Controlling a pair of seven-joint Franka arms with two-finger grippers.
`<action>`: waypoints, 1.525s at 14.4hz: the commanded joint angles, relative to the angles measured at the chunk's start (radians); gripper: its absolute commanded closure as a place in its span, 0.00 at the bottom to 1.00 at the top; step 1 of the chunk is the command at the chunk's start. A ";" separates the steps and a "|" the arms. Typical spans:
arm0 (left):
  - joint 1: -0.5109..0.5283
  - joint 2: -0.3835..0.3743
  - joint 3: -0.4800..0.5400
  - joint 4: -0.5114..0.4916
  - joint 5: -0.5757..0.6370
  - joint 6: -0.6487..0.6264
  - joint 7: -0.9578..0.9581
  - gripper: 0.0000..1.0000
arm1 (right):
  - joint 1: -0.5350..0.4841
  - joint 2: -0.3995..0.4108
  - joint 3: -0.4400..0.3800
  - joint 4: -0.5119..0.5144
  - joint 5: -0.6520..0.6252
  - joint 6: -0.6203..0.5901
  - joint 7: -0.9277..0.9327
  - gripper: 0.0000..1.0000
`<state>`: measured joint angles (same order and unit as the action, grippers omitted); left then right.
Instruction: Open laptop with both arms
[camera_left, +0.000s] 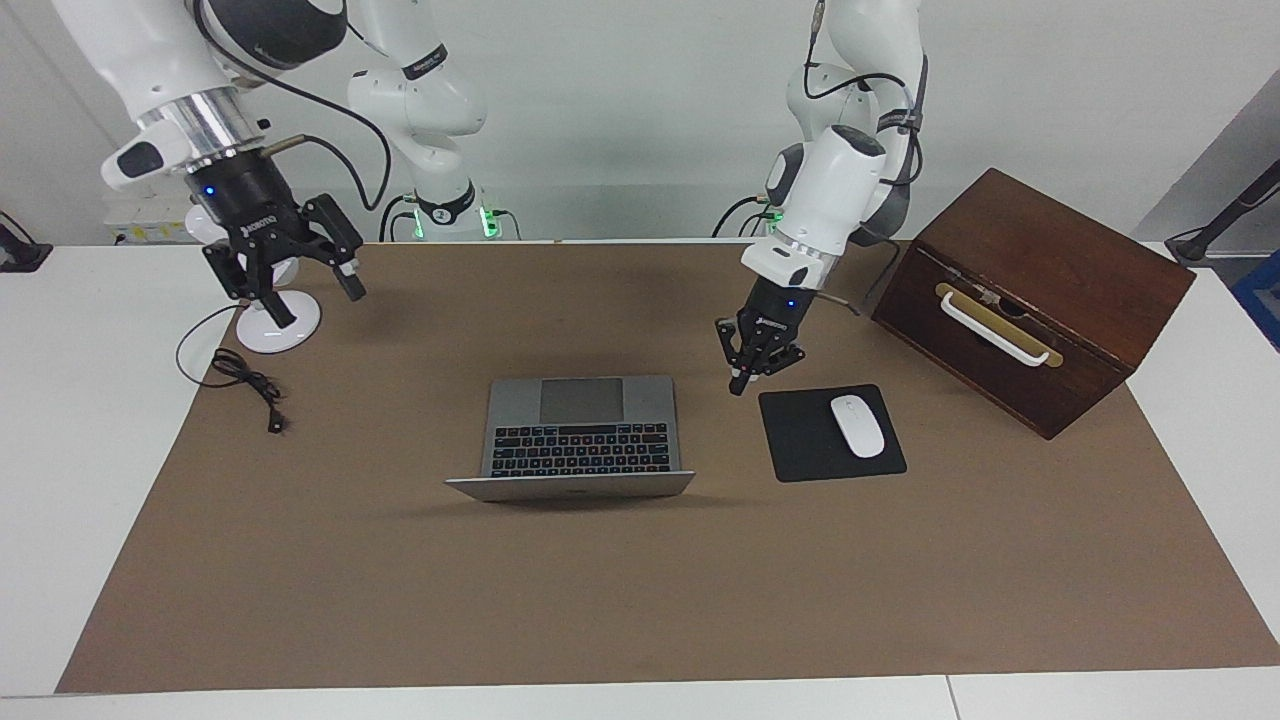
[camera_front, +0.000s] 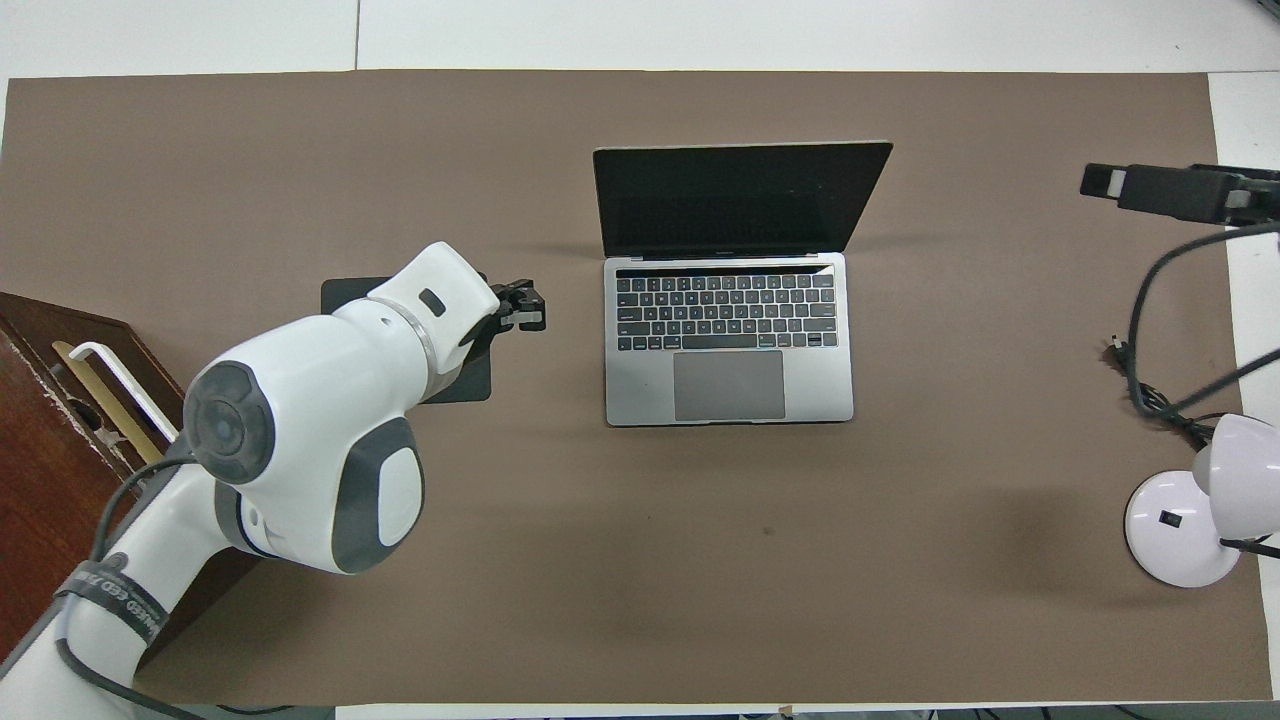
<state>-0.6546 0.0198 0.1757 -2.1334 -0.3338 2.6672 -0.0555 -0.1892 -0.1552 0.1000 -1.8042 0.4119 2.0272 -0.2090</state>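
The silver-grey laptop (camera_left: 582, 440) stands open in the middle of the brown mat, its dark screen (camera_front: 735, 200) raised and its keyboard and trackpad showing. My left gripper (camera_left: 740, 385) hangs shut over the mat between the laptop's corner and the black mouse pad, holding nothing and clear of the laptop. In the overhead view the left gripper (camera_front: 525, 305) shows beside the mouse pad's edge. My right gripper (camera_left: 318, 305) is raised over the mat's edge by the desk lamp, open and empty, well away from the laptop.
A black mouse pad (camera_left: 805, 445) with a white mouse (camera_left: 858, 425) lies beside the laptop toward the left arm's end. A brown wooden box (camera_left: 1030, 290) with a white handle stands past it. A white desk lamp (camera_front: 1190, 520) and its cable (camera_left: 245, 380) sit at the right arm's end.
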 joint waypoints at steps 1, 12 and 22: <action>0.085 -0.044 -0.005 0.099 0.074 -0.224 0.025 1.00 | -0.062 -0.027 0.004 0.066 -0.120 -0.196 0.013 0.00; 0.360 -0.265 -0.004 0.136 0.314 -0.714 0.223 0.90 | -0.092 -0.112 0.053 0.160 -0.349 -0.624 0.278 0.00; 0.457 -0.290 -0.005 0.165 0.368 -0.829 0.217 0.00 | -0.039 -0.146 0.053 -0.023 -0.303 -0.394 0.217 0.00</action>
<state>-0.2206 -0.2557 0.1813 -1.9855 0.0114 1.8928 0.1637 -0.2136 -0.3033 0.1557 -1.7703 0.0910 1.5695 0.0289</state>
